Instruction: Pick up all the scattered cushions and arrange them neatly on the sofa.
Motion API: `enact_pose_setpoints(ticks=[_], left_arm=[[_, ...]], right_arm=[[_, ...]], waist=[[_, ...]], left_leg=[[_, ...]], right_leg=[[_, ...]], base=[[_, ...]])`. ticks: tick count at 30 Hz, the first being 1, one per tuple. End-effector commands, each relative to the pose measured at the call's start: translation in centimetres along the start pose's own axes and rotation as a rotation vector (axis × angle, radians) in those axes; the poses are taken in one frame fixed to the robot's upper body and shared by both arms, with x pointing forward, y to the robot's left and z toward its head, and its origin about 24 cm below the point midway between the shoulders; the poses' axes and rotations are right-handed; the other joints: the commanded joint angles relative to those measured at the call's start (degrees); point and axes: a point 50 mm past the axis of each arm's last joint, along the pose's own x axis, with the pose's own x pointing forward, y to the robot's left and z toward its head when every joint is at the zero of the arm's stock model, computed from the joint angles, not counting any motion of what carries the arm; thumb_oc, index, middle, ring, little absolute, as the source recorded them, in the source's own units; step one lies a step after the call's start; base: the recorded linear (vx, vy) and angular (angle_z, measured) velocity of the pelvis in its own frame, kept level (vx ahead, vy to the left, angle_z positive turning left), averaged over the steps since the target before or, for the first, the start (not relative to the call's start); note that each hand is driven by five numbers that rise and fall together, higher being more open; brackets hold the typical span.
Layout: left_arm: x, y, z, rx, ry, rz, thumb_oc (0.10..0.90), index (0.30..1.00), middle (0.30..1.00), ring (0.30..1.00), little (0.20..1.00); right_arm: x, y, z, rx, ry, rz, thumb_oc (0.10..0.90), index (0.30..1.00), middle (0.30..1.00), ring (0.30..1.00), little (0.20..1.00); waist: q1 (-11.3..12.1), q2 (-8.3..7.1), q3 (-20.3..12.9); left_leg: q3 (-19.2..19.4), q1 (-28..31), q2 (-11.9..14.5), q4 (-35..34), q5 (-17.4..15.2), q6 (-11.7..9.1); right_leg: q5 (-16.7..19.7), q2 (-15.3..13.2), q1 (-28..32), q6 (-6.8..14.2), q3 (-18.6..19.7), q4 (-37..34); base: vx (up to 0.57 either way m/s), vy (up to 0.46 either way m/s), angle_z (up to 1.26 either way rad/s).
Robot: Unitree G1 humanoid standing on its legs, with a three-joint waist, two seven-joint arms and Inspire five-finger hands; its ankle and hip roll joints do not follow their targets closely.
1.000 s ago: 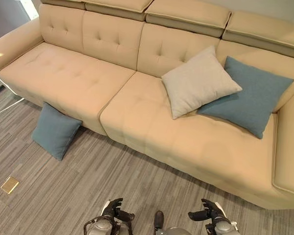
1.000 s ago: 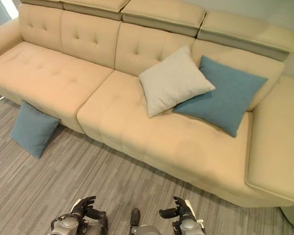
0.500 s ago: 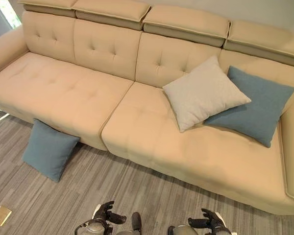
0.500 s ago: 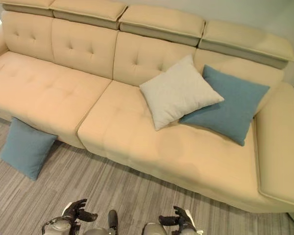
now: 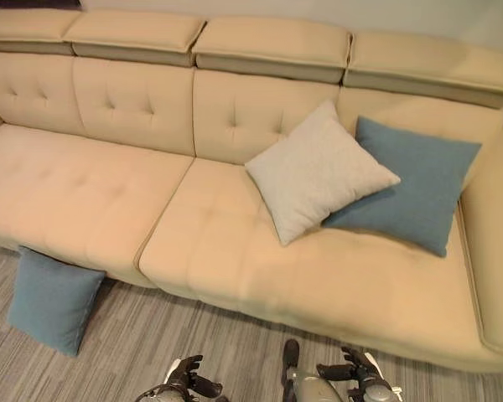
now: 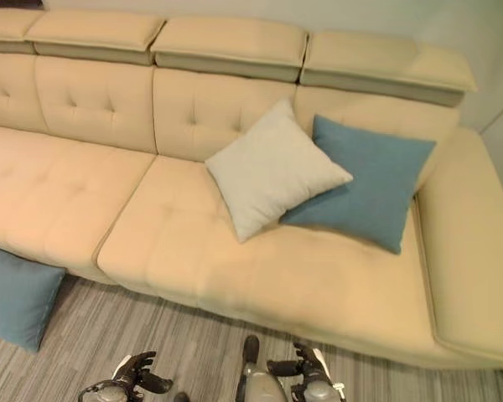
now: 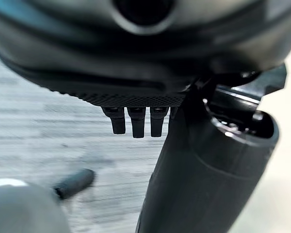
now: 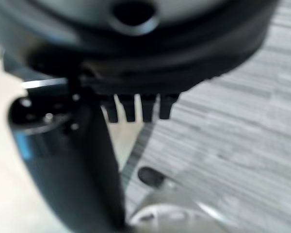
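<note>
Left eye view: beige sofa (image 5: 235, 251) runs across most of the frame. On its right seat a cream cushion (image 5: 318, 172) leans on the backrest and overlaps the front edge of a blue cushion (image 5: 415, 184) just beside it, right of centre.
Left eye view, floor: a second blue floor cushion (image 5: 52, 301) sits at lower left on the grey striped floor (image 5: 201, 343), propped against the sofa's front, so that one's not on the sofa yet.
Left eye view, hands: left hand (image 5: 187, 381) and right hand (image 5: 352, 377) sit low at the bottom edge, well apart from every cushion, both empty.
Right eye view: same scene, but the sofa's right armrest (image 6: 469, 268) shows in full here, while the floor cushion is cut by the left edge of the frame.
Left wrist view: close-up you don't get from the head. Fingers (image 7: 136, 121) hang straight in a row, thumb (image 7: 203, 170) apart from them, nothing between, just floor past them.
Right wrist view: pretty much the mirror. Fingers (image 8: 148, 108) straight and loose, thumb (image 8: 72, 160) off to the side, holding nothing, floor beyond and a sliver of beige at the left edge.
</note>
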Motion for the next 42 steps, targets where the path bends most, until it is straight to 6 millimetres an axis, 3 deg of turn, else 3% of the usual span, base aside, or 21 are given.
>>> enact_pose_setpoints(ticks=[1,3,5,10,15,18,23,27,28,29,30,31,32,33,34,35,36,38,42], left_arm=[[0.3,0.4,1.7,0.047,-0.073,0.010,0.800,0.900,0.900,0.900,0.900],[0.4,0.3,2.5,0.049,-0.099,0.001,0.800,0.900,0.900,0.900,0.900],[0.4,0.3,3.1,0.033,-0.115,0.000,0.800,0.900,0.900,0.900,0.900],[0.4,0.0,3.4,0.034,-0.131,-0.007,0.800,0.900,0.900,0.900,0.900],[0.3,0.1,3.5,-0.009,-0.141,0.002,0.800,0.900,0.900,0.900,0.900],[0.3,0.2,3.2,-0.046,-0.128,0.014,0.800,0.900,0.900,0.900,0.900],[0.3,0.1,2.6,-0.033,-0.102,0.010,0.800,0.900,0.900,0.900,0.900],[0.3,0.4,3.7,-0.057,-0.152,0.006,0.800,0.900,0.900,0.900,0.900],[0.3,0.7,4.1,-0.081,-0.172,0.009,0.800,0.900,0.900,0.900,0.900],[0.2,1.4,4.8,-0.122,-0.203,0.025,0.800,0.900,0.900,0.900,0.900],[0.1,2.2,5.6,-0.203,-0.248,0.062,0.800,0.900,0.900,0.900,0.900],[0.1,2.2,5.6,-0.203,-0.247,0.062,0.800,0.900,0.900,0.900,0.900],[0.0,2.8,6.6,-0.242,-0.288,0.077,0.800,0.900,0.900,0.900,0.900],[-0.2,3.1,7.8,-0.275,-0.343,0.084,0.800,0.900,0.900,0.900,0.900],[-0.6,4.7,8.8,-0.273,-0.401,0.126,0.800,0.900,0.900,0.900,0.900],[-0.6,4.7,8.8,-0.273,-0.400,0.127,0.800,0.900,0.900,0.900,0.900],[-1.6,5.1,10.6,-0.332,-0.519,0.123,0.800,0.900,0.900,0.900,0.900],[-1.9,4.9,11.2,-0.349,-0.549,0.122,0.800,0.900,0.900,0.900,0.900],[-3.3,4.7,13.2,-0.372,-0.672,0.138,0.800,0.900,0.900,0.900,0.900]], right_arm=[[0.1,-2.0,-0.7,-0.037,0.012,-0.061,0.800,0.900,0.900,0.900,0.900],[0.1,-2.2,-0.4,-0.030,0.005,-0.065,0.800,0.900,0.900,0.900,0.900],[0.2,-2.3,-0.4,-0.022,0.009,-0.068,0.800,0.900,0.900,0.900,0.900],[0.1,-2.3,-0.5,-0.025,0.003,-0.070,0.800,0.900,0.900,0.900,0.900],[0.1,-2.2,-0.6,-0.019,0.001,-0.075,0.800,0.900,0.900,0.900,0.900],[0.1,-2.3,-0.5,-0.022,0.001,-0.082,0.800,0.900,0.900,0.900,0.900],[0.0,-1.9,-1.0,-0.026,0.012,-0.071,0.800,0.900,0.900,0.900,0.900],[0.1,-1.4,0.2,-0.011,-0.032,-0.053,0.800,0.900,0.900,0.900,0.900],[0.2,-1.4,0.7,-0.005,-0.048,-0.052,0.800,0.900,0.900,0.900,0.900],[0.5,-1.8,3.6,-0.055,-0.118,-0.073,0.800,0.900,0.900,0.900,0.900],[0.1,-1.7,1.9,-0.010,-0.111,-0.054,0.800,0.900,0.900,0.900,0.900],[0.0,-1.7,1.9,-0.010,-0.110,-0.054,0.800,0.900,0.900,0.900,0.900],[0.0,-1.9,1.5,0.022,-0.103,-0.063,0.800,0.900,0.900,0.900,0.900],[-0.2,-1.7,2.7,0.080,-0.171,-0.056,0.800,0.900,0.900,0.900,0.900],[-0.6,-2.4,4.3,0.092,-0.266,-0.074,0.800,0.900,0.900,0.900,0.900],[-0.6,-2.4,4.3,0.092,-0.266,-0.073,0.800,0.900,0.900,0.900,0.900],[-1.3,-2.5,5.4,0.153,-0.343,-0.078,0.800,0.900,0.900,0.900,0.900],[-1.6,-2.4,5.7,0.183,-0.377,-0.079,0.800,0.900,0.900,0.900,0.900],[-2.5,-3.6,7.2,0.233,-0.476,-0.147,0.800,0.900,0.900,0.900,0.900]], waist=[[-0.6,-1.23,-0.4],[-0.2,-2.10,0.3],[0.5,-2.78,0.9],[1.7,-3.37,0.9],[3.5,-2.25,1.4],[5.0,-1.72,1.6],[5.1,-1.61,-0.4],[5.1,-1.06,-1.2],[5.0,-0.79,-0.9],[5.0,-0.97,-0.7],[4.2,-0.57,-0.1],[4.3,-0.59,-0.2],[3.9,-0.65,0.2],[3.5,-0.71,0.6],[2.9,-1.32,1.1],[2.7,-1.27,1.3],[2.5,-1.62,1.1],[2.3,-1.79,0.6],[1.6,-0.90,-1.3]], left_leg=[[-1.4,-4.1,-6.6,11.7,-5.5,-2.0],[-0.9,-8.6,-5.4,21.6,-1.6,-4.1],[-0.2,-11.3,-4.7,25.4,-0.4,-4.1],[0.8,-14.3,-4.0,15.7,-3.6,-2.0],[-3.5,-17.6,-3.6,5.0,4.5,-2.7],[-6.6,-19.9,-3.6,2.8,6.6,-2.7],[-6.2,-16.6,-4.4,0.6,5.9,-1.7],[-3.9,-12.6,-6.0,-1.0,4.0,0.7],[-3.7,-11.9,-6.0,-1.5,3.8,1.2],[-3.8,-11.5,-6.1,-1.9,3.8,1.6],[-3.1,-10.8,-5.8,-2.9,3.8,1.9],[-3.0,-10.9,-5.8,-2.9,3.7,1.9],[-2.9,-10.3,-5.8,-3.2,3.4,1.9],[-2.8,-9.8,-6.0,-3.5,3.2,1.9],[-1.9,-9.4,-6.5,-3.8,2.6,1.8],[-2.1,-9.1,-6.4,-3.8,2.5,1.8],[-2.4,-9.1,-6.9,-3.1,2.3,1.8],[-2.2,-9.0,-6.8,-3.3,2.2,1.7],[-0.9,-7.5,-6.7,-4.0,1.3,1.3]], right_leg=[[-4.4,-2.2,0.2,4.6,1.1,1.2],[-5.2,-2.0,2.8,3.1,1.1,-0.1],[-6.4,-1.4,5.1,2.2,1.3,-1.4],[-8.1,-1.1,7.7,2.9,2.3,-2.5],[-10.3,1.1,10.8,2.9,4.6,-3.2],[-12.5,1.8,12.9,2.8,7.1,-2.4],[-13.0,0.2,13.9,4.0,8.1,-1.0],[-12.5,-2.5,9.9,6.7,9.6,8.5],[-11.8,-2.8,8.1,7.4,10.0,11.4],[-10.5,-3.0,6.1,8.2,10.1,14.6],[-9.4,-3.0,2.4,8.7,10.5,18.3],[-9.5,-3.0,2.3,8.7,10.6,18.4],[-9.5,-2.8,1.2,8.3,10.1,17.8],[-9.4,-2.4,0.0,7.8,9.2,15.9],[-8.7,-2.2,-0.2,6.6,7.1,9.0],[-8.6,-2.1,0.2,6.6,6.9,8.7],[-8.5,-2.6,2.6,6.7,7.1,4.2],[-8.7,-1.8,3.7,6.3,8.7,3.4],[-7.5,-1.6,7.1,6.5,7.7,-1.1]], base=[[0.16,-0.182,0.34],[0.12,-0.182,0.22],[0.17,-0.154,-0.01],[0.18,-0.031,-0.06],[0.19,0.031,-0.03],[0.23,0.104,-0.28],[0.22,0.167,-0.32],[0.17,0.218,-0.36],[0.10,0.113,-0.35],[0.06,0.115,-0.40],[0.03,0.070,-0.34],[0.01,0.056,-0.27],[0.03,0.000,-0.10],[0.07,-0.050,-0.22],[0.07,-0.059,-0.24],[0.09,-0.083,-0.35],[0.05,-0.033,-0.18],[0.07,-0.051,0.00],[0.13,-0.032,-0.05]])
